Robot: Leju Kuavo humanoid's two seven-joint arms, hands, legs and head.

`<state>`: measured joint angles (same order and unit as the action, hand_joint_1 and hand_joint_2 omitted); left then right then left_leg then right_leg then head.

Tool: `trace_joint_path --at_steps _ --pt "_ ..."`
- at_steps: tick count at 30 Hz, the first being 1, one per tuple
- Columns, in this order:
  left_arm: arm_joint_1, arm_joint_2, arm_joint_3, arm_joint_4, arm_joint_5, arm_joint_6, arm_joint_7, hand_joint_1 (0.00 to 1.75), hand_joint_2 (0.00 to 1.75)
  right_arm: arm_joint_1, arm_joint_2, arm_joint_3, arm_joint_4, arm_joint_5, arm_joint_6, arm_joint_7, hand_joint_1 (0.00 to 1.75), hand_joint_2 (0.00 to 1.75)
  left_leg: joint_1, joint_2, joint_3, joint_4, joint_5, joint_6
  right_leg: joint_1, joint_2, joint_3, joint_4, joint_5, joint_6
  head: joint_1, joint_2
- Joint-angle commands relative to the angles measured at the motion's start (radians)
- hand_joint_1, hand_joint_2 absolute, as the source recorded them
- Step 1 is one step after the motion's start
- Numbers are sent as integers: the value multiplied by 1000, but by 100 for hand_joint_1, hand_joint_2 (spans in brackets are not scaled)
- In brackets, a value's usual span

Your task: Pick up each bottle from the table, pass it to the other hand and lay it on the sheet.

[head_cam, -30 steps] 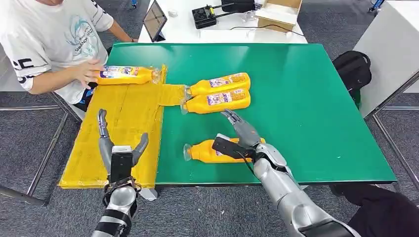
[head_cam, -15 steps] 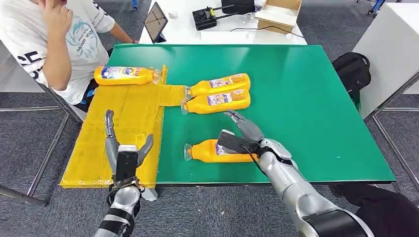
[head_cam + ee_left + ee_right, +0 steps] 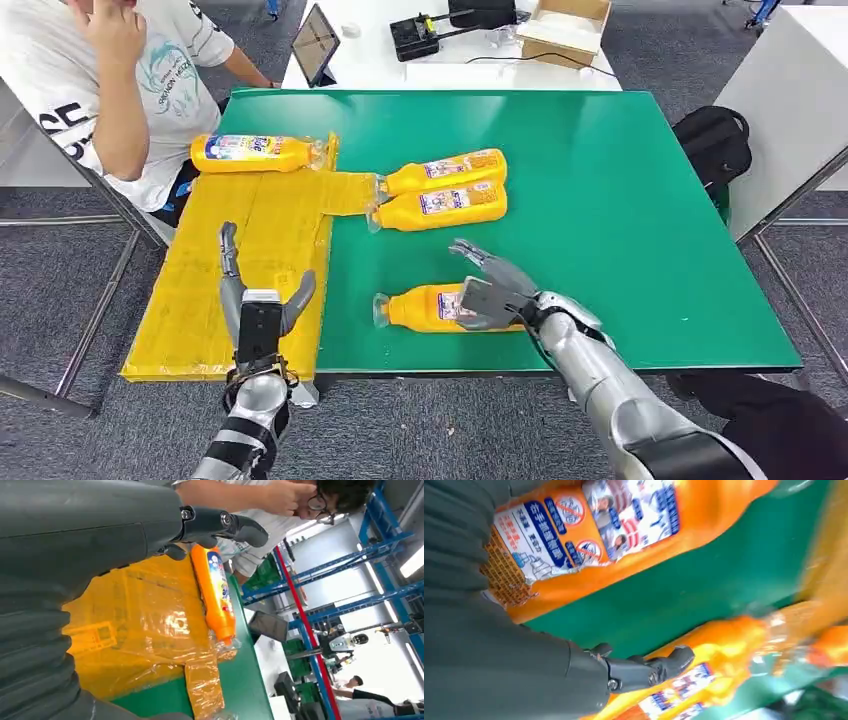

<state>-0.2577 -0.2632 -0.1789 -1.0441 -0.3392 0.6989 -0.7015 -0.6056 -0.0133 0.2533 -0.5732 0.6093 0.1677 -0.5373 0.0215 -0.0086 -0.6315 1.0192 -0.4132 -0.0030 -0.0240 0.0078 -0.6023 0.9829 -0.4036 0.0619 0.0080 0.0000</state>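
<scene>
The right hand (image 3: pixel 492 290) sits low over the near part of the green table (image 3: pixel 620 220), spread wide, its dark fingers (image 3: pixel 470 252) reaching up and away while the thumb side comes against the near orange plastic bottle with the white and blue label (image 3: pixel 425 308). It looks to be touching the bottle's base end without having closed round it; the right wrist view shows that same bottle (image 3: pixel 624 535) filling the space just beside the palm and one finger stretched free above the green surface, so I judge the grasp not yet made. The bottle lies on its side, long axis running across the table, clear cap end pointing towards the yellow sheet (image 3: pixel 250 260) and base under the hand. The right hand is far the nearer of the two.

The left hand (image 3: pixel 258 300) hovers above the near part of the sheet, fingers apart and holding nothing, well placed to take a bottle passed across.

Farther back, two more orange bottles (image 3: pixel 440 188) lie side by side, touching, parallel to the near one, caps at the sheet's tab. A fourth orange bottle (image 3: pixel 255 152) rests on the sheet's far end, near a seated person in a white shirt (image 3: pixel 110 90).
</scene>
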Motion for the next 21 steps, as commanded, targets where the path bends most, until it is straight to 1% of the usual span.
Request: trace_joint_path --at_steps 1,2,3,5,8,9,11,12,16,21 --pt "-75 17 -75 145 25 -1 3 0 175 203 -34 60 -251 -106 127 -76 0 175 1 -3 3 -2 0 1 1 -4 4 -2 -1 -2 0 0" --pt "-78 17 -81 150 29 -1 3 0 175 213 -44 69 -260 -111 138 -74 0 175 1 -2 4 -2 -1 1 1 -3 6 -3 -2 -3 0 0" --pt "-78 15 -82 154 29 -1 3 0 175 217 -49 72 -263 -111 137 -74 0 175 0 -2 3 -1 -1 1 1 -3 3 -1 -1 -2 0 0" --pt "-79 16 -83 158 31 -1 3 0 175 221 -53 78 -263 -113 142 -76 0 175 1 -2 5 -2 -2 2 1 -4 5 -2 -2 -4 0 0" --pt "-78 15 -80 161 33 -1 3 0 175 223 -55 81 -260 -113 140 -76 0 175 0 -1 4 -2 -2 2 1 -3 4 -2 -1 -3 0 0" --pt "-74 15 -81 160 34 -1 3 0 175 223 -55 85 -255 -109 132 -74 0 175 0 -2 5 -2 -2 2 1 -4 5 -2 -2 -4 0 0" --pt "-70 16 -79 156 32 -1 3 0 175 216 -64 94 -238 -102 111 -66 0 175 0 1 2 -1 -2 1 1 -1 1 -1 -1 -2 0 0" --pt "-69 17 -81 155 34 -1 3 0 175 213 -73 95 -231 -101 109 -65 0 175 0 0 3 -2 -2 2 1 -2 3 -2 -1 -3 0 0" --pt "-65 18 -79 156 43 -1 3 0 175 180 -102 117 -179 -63 69 -23 0 175 0 1 4 -2 -2 2 1 -3 4 -2 -1 -3 0 0" --pt "-60 17 -91 164 64 -1 3 0 175 142 -91 139 -105 -20 -3 21 0 175 1 0 5 -2 -2 2 1 -3 6 -3 -1 -3 0 0"
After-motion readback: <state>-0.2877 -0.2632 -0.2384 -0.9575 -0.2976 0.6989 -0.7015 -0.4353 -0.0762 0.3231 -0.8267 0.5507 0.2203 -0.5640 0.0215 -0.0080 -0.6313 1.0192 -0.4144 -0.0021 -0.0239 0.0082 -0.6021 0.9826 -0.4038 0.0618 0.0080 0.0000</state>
